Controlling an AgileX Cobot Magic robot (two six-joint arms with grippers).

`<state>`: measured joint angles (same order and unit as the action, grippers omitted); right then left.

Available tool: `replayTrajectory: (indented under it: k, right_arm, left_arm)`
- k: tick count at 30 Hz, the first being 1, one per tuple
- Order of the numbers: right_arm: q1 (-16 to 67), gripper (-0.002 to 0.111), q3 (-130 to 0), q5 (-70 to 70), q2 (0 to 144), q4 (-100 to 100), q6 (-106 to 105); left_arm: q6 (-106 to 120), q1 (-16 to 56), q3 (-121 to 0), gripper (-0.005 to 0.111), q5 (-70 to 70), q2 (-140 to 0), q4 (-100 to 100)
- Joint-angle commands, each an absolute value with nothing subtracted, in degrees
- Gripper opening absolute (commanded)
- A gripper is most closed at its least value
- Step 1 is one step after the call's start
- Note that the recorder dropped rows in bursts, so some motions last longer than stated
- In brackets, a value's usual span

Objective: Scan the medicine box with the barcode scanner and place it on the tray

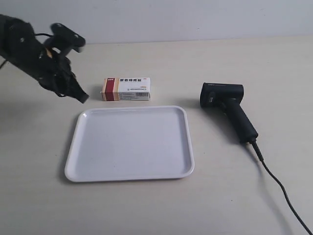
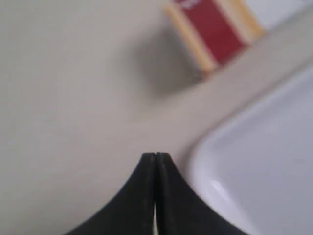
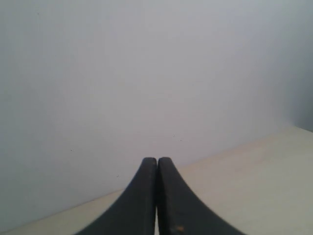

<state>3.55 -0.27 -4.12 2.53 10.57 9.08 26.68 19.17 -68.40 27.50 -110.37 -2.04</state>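
The medicine box (image 1: pixel 125 89) lies flat on the table just behind the tray (image 1: pixel 129 143), its red and orange end toward the exterior view's left. The barcode scanner (image 1: pixel 227 108) lies on its side to the right of the tray, its cable trailing to the lower right. My left gripper (image 1: pixel 82 97) hovers shut and empty off the tray's far left corner, a short way from the box's red end (image 2: pixel 211 32); the tray corner (image 2: pixel 254 161) shows beside the gripper (image 2: pixel 156 154). My right gripper (image 3: pixel 157 159) is shut, facing the wall, and does not show in the exterior view.
A pale wall (image 1: pixel 195 17) runs behind the beige table (image 1: pixel 146 205). The scanner's thin black cable (image 1: pixel 281 188) crosses the table toward the lower right corner of the exterior view.
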Motion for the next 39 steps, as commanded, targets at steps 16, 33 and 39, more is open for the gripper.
replayTrajectory:
  k: [16, 33, 39]
  right_arm:
    - [3.1, 0.000, -0.5, -4.9, 2.8, 9.9, 7.5]
    - [3.1, 0.000, -0.5, -5.3, 2.8, 9.9, 7.5]
    - [3.1, 0.000, -0.5, -7.5, 5.4, 9.9, 7.5]
  left_arm:
    - [97.6, 16.0, -81.3, 0.076, 32.4, -124.4, -65.3]
    - [108.1, 16.0, -91.1, 0.045, 38.7, -136.8, -68.3]
    - [106.2, 16.0, -91.3, 0.002, 49.0, -129.5, -65.1]
